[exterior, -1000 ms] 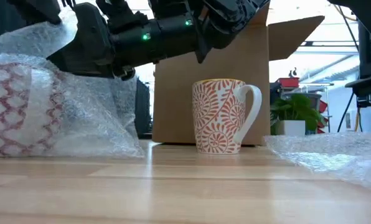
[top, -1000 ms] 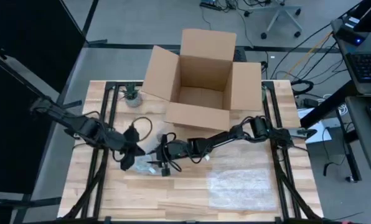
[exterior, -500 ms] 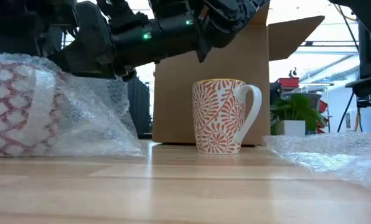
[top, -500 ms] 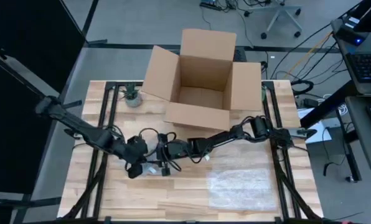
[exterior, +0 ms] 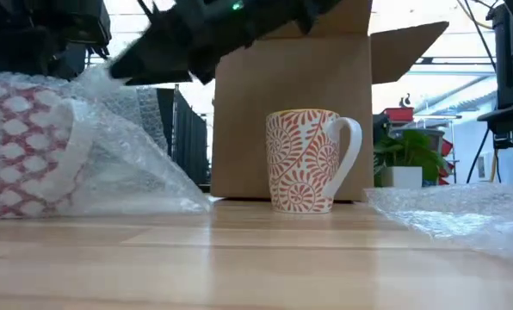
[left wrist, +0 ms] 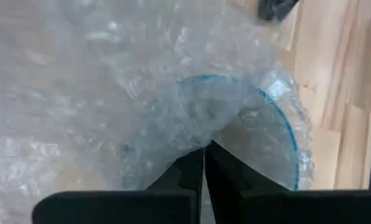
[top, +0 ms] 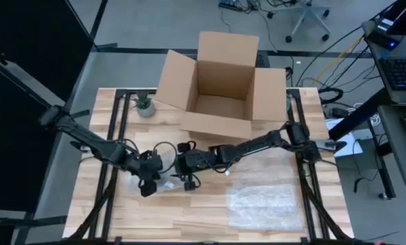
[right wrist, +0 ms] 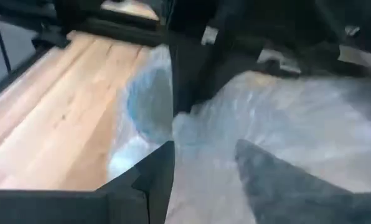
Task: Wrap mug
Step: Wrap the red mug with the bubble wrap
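Both arms meet at the front-left part of the wooden table, over a bundle of bubble wrap. Inside that clear wrap is a mug with a red-and-white lattice pattern, standing upright at the left edge of the low view. The left gripper has its two dark fingers pressed together, with a fold of the wrap pinched between their tips. The right gripper reaches in from the other side with its fingers spread apart, the wrap lying between and beyond them; it grips nothing that can be made out. A second mug, orange and white with a swirling leaf pattern, stands upright and unwrapped in front of the open cardboard box, its handle towards the right of the low view. A loose flat sheet of bubble wrap lies on the table's front-right part, well apart from the bundle. A small potted plant sits near the box's left flap. No writing or brand can be read on the box, the mugs or the wrap.
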{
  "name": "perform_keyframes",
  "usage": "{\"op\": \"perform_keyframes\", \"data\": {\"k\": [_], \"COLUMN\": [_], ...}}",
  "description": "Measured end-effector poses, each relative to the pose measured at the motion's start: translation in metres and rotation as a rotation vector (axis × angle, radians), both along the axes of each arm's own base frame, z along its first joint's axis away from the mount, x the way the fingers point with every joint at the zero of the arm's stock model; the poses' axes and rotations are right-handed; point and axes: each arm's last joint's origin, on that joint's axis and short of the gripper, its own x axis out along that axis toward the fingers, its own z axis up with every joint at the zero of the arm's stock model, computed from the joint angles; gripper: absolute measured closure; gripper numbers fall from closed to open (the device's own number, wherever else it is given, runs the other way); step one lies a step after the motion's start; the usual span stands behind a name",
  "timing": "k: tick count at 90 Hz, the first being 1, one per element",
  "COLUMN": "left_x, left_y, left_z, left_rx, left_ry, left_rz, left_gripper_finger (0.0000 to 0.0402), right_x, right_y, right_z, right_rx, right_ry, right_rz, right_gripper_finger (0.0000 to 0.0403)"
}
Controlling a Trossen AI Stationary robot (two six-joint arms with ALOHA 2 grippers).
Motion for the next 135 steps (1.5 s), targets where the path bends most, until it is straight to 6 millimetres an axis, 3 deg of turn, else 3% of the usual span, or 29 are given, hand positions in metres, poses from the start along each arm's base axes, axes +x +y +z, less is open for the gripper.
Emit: {"op": "perform_keyframes", "data": {"k": [27,45,65,78,106,135], "left_x": [0.001,0.001,0.001,0.001,0.001,0.001], "left_y": [0.0,0.0,0.0,0.0,0.0,0.0], "left_z": [0.0,0.0,0.0,0.0,0.0,0.0], "left_rx": [-0.005,-0.005,-0.006,-0.005,-0.002,-0.003], "left_ry": [-0.005,-0.006,-0.007,-0.007,-0.009,-0.01], "left_rz": [0.003,0.003,0.003,0.001,-0.003,-0.002], "left_gripper_finger": [0.04,0.04,0.04,0.04,0.04,0.04], "right_x": [-0.045,-0.037,-0.02,-0.014,-0.001,0.006], "right_y": [-0.015,-0.021,-0.046,-0.048,-0.017,0.0], "right_z": [0.029,0.053,0.044,0.041,-0.004,0.009], "right_rx": [-0.056,-0.061,-0.07,-0.02,0.031,0.076], "right_ry": [0.306,0.102,0.01,-0.037,0.049,-0.12], "right_rz": [-0.012,-0.011,-0.057,-0.073,-0.029,-0.004], "right_gripper_finger": [0.0245,0.0245,0.0245,0.0245,0.0245,0.0245]}}
